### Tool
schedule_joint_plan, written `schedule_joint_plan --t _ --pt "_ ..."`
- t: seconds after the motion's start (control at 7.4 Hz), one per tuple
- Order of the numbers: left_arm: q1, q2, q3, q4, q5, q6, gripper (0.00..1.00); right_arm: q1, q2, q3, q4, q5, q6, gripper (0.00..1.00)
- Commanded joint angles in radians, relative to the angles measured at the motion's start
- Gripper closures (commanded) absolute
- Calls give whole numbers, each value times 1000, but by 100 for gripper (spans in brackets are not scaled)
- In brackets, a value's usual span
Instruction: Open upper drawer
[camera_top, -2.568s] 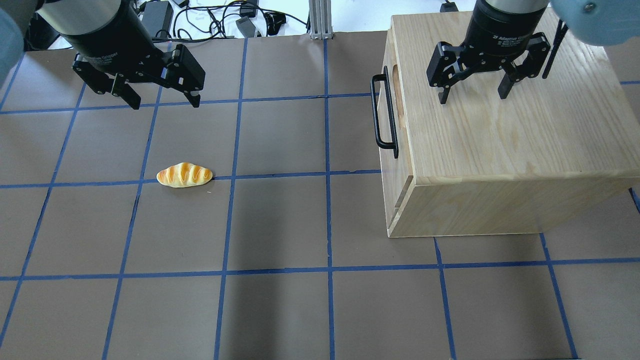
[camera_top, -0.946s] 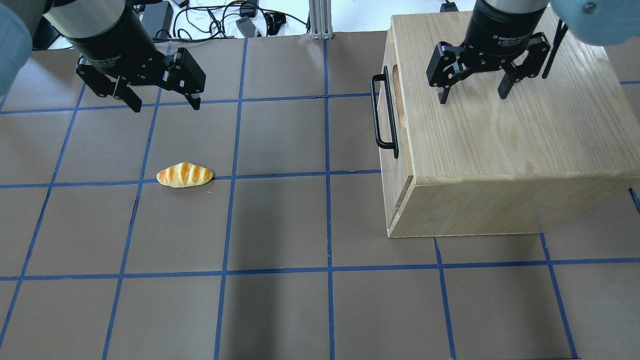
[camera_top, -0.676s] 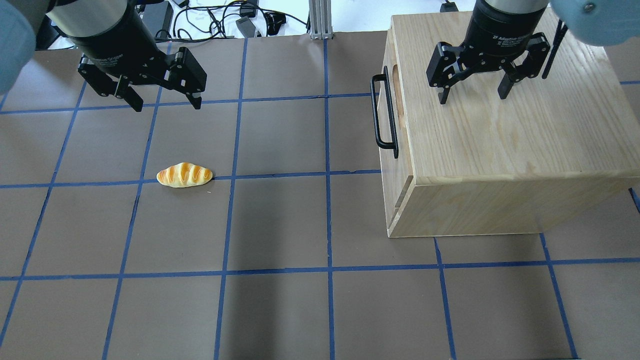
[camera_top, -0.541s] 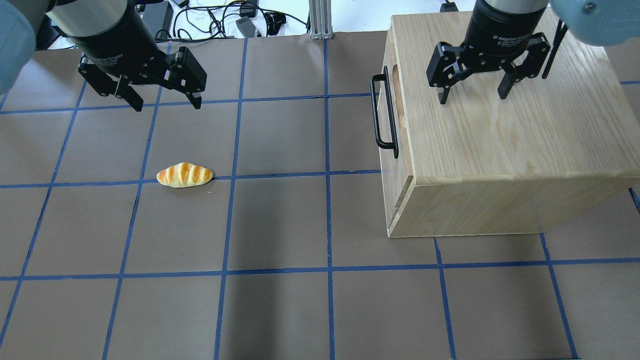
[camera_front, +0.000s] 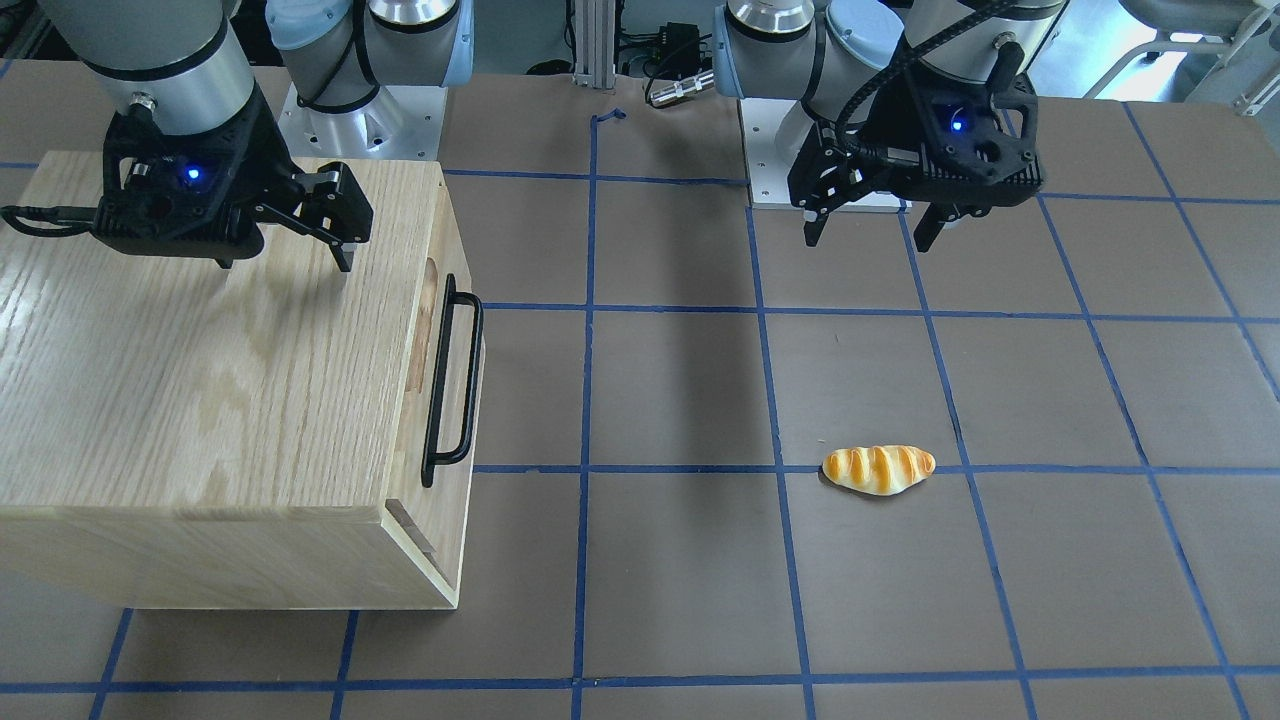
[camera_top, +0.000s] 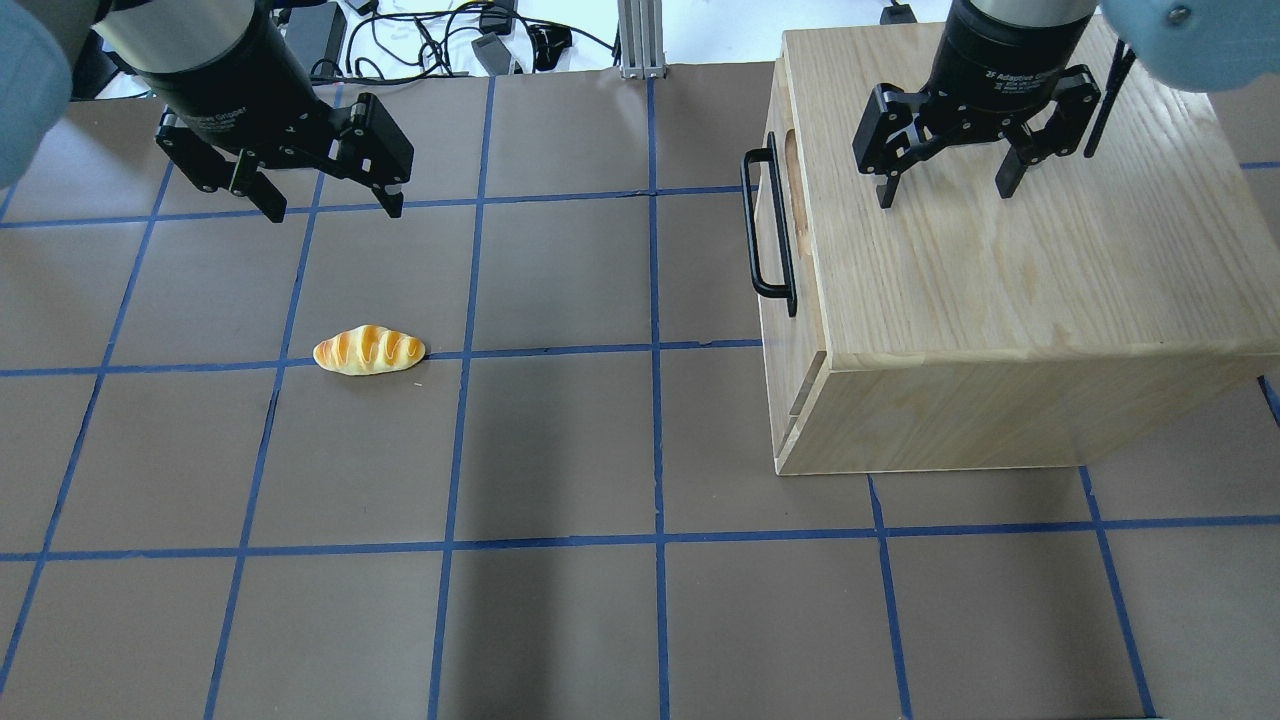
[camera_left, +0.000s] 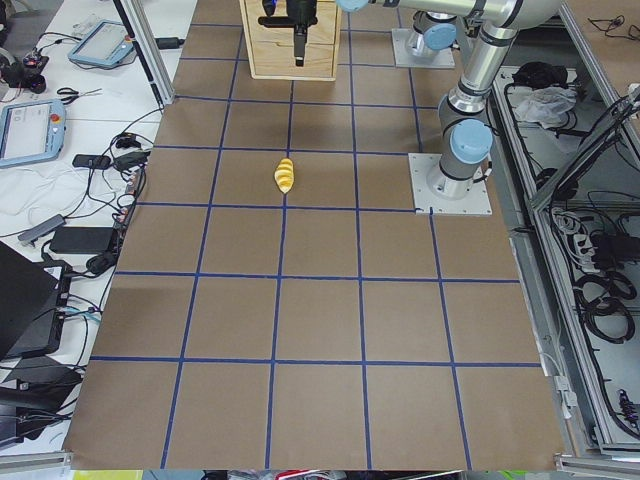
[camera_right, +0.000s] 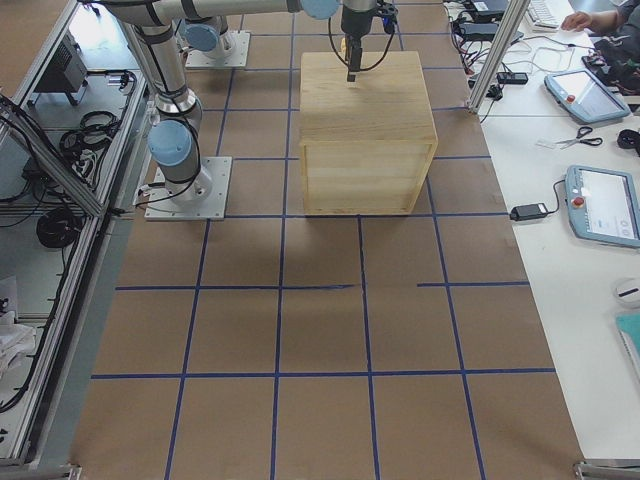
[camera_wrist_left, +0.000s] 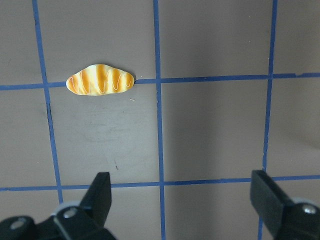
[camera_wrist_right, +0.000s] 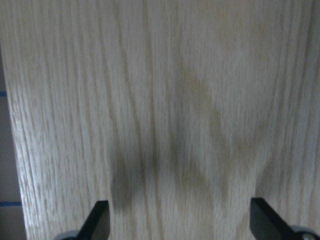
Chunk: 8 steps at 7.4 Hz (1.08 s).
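Observation:
The upper drawer (camera_top: 808, 320) is the top part of the light-wood cabinet's front and stands closed. Its black bar handle (camera_top: 768, 225) and oval slot (camera_top: 795, 185) face the table's middle; the handle (camera_front: 450, 385) also shows in the front view. My right gripper (camera_top: 945, 195) hangs open and empty over the cabinet's top (camera_wrist_right: 165, 100), behind the handle. My left gripper (camera_top: 333, 210) is open and empty above the mat, far from the cabinet; its fingers (camera_wrist_left: 100, 200) frame bare mat in the left wrist view.
A toy bread roll (camera_top: 369, 350) lies on the brown mat in front of my left gripper; it also shows in the left wrist view (camera_wrist_left: 100, 80). The cabinet (camera_right: 365, 110) stands on the table's right half. Cables lie beyond the far edge.
My left gripper has shifted very slightly to the right. The right gripper, the cabinet and the bread roll have not moved.

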Motion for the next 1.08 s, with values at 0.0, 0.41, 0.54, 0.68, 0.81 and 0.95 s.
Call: schedule_joint_plan --t 0.0,0.41,0.54,0.68,0.81,0.95 --pt "-1 -15 2 11 -47 -14 0 0 0 1 0 0 -1 0" --pt "-80 -118 -11 234 -264 -236 0 0 0 0 0 0 0 0" --pt "-134 -167 -11 336 -286 -314 0 0 0 0 0 0 -1 0" --pt "-183 -204 -9 357 -291 -347 0 0 0 0 0 0 0 0" --pt "-229 -234 -8 374 -303 -360 0 0 0 0 0 0 0 0" --pt "-254 -262 -8 420 -312 -375 0 -1 0 0 0 0 0 0"
